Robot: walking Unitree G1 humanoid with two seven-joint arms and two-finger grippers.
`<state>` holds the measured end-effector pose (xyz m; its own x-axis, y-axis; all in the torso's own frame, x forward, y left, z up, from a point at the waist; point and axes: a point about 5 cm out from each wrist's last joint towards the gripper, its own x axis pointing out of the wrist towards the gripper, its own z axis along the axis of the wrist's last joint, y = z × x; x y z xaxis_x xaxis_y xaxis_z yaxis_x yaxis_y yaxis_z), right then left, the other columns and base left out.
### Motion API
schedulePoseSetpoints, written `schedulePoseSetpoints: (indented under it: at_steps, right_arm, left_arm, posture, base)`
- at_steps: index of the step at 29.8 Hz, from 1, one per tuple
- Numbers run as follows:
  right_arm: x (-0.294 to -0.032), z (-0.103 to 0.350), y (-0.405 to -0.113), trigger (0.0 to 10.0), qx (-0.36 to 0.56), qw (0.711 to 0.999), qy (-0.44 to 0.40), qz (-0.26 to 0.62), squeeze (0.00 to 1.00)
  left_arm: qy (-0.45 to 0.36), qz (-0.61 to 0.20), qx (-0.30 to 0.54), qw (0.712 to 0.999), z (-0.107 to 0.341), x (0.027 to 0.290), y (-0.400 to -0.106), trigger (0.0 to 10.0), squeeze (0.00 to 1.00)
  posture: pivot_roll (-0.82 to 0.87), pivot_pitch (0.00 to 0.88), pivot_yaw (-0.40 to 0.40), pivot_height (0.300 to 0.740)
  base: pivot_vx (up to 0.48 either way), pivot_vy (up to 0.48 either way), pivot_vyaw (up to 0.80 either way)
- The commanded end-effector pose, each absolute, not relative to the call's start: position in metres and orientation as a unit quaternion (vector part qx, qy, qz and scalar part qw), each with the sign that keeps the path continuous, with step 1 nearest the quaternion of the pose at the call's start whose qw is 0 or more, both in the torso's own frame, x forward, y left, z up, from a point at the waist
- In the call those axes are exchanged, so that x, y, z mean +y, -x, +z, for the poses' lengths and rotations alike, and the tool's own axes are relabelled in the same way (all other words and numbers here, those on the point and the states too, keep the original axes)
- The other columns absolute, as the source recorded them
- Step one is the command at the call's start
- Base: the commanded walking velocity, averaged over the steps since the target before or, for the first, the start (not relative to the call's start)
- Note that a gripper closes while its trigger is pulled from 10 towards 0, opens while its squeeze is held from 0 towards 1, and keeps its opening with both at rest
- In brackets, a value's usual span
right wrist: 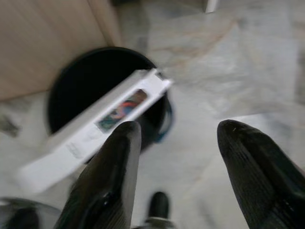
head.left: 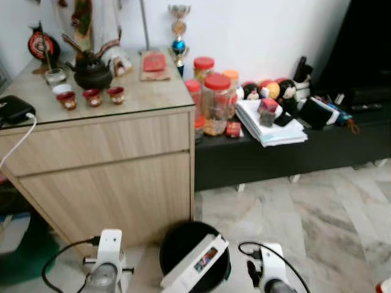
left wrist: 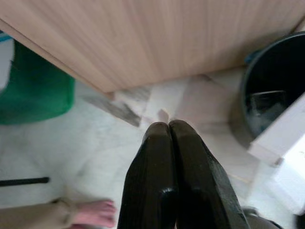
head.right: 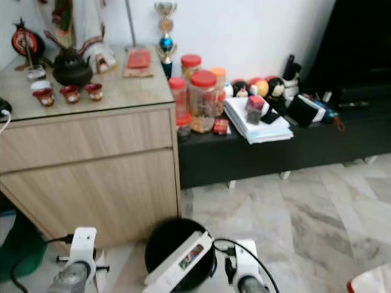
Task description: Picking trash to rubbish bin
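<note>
**White box lying across the bin rim, both hands free**

At the bottom centre of your left eye view sits the black rubbish bin (head.left: 194, 256), close against the lower right corner of the wooden cabinet (head.left: 104, 183). A long white carton (head.left: 195, 264) lies tilted across the bin's front rim, one end sticking out past the edge toward you, the other over the opening.

Your right hand (right wrist: 178, 138) hangs just short of the carton with its fingers well apart and nothing between them. Your left hand (left wrist: 169, 126) has its fingers pressed together, empty, pointing at the marble floor (left wrist: 86, 157) near the cabinet's bottom edge, with a green object (left wrist: 35, 90) to one side of it and a person's bare foot (left wrist: 88, 212) beside it.

You have open marble floor to the right of the bin, running up to the low black shelf (head.left: 287, 152) that carries jars (head.left: 215, 104) and a paper stack (head.left: 269, 125). The cabinet hems in the left.
</note>
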<state>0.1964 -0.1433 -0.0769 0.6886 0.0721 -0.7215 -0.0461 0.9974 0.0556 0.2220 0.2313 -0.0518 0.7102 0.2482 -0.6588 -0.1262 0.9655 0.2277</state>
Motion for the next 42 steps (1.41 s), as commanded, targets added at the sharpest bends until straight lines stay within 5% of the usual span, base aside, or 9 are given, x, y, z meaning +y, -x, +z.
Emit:
schedulePoseSetpoints:
  at_steps: [1, 16, 26, 40, 41, 42]
  right_arm:
    - [-0.154, -0.076, -0.198, 10.0, 0.391, 0.920, -0.012, 0.020, 0.00]
    - [-0.149, -0.067, -0.212, 10.0, 0.364, 0.931, -0.018, 0.029, 0.00]
    - [-0.142, -0.051, -0.236, 10.0, 0.319, 0.946, -0.021, 0.052, 0.00]
    - [-0.135, -0.034, -0.256, 10.0, 0.269, 0.959, -0.031, 0.085, 0.00]
    - [-0.135, -0.035, -0.255, 10.0, 0.269, 0.959, -0.031, 0.085, 0.00]
    - [-0.135, -0.035, -0.255, 10.0, 0.270, 0.958, -0.031, 0.086, 0.00]
  left_arm:
    - [-0.081, 0.090, 0.352, 0.928, -0.047, 0.223, -0.233, 10.0, 0.00]
    - [-0.082, 0.012, 0.321, 0.944, -0.035, 0.194, -0.257, 10.0, 0.00]
    - [-0.067, -0.111, 0.299, 0.945, -0.018, 0.147, -0.283, 10.0, 0.00]
    - [-0.091, -0.140, 0.265, 0.950, 0.004, 0.131, -0.307, 10.0, 0.00]
    - [-0.092, -0.140, 0.263, 0.950, 0.005, 0.130, -0.308, 10.0, 1.00]
    - [-0.090, -0.140, 0.261, 0.951, 0.006, 0.130, -0.309, 10.0, 1.00]
  posture:
    - [-0.01, 0.037, -0.017, 0.740]
    - [-0.01, 0.053, -0.020, 0.740]
    - [-0.04, 0.052, -0.030, 0.740]
    - [-0.06, 0.049, -0.040, 0.740]
    - [-0.06, 0.051, -0.042, 0.740]
    - [-0.06, 0.053, -0.045, 0.740]
  base:
    - [0.330, 0.000, 0.00]
    - [0.326, 0.000, 0.00]
    - [0.000, 0.000, 0.00]
    - [0.000, 0.000, 0.00]
    - [0.000, 0.000, 0.00]
    - [0.000, 0.000, 0.00]
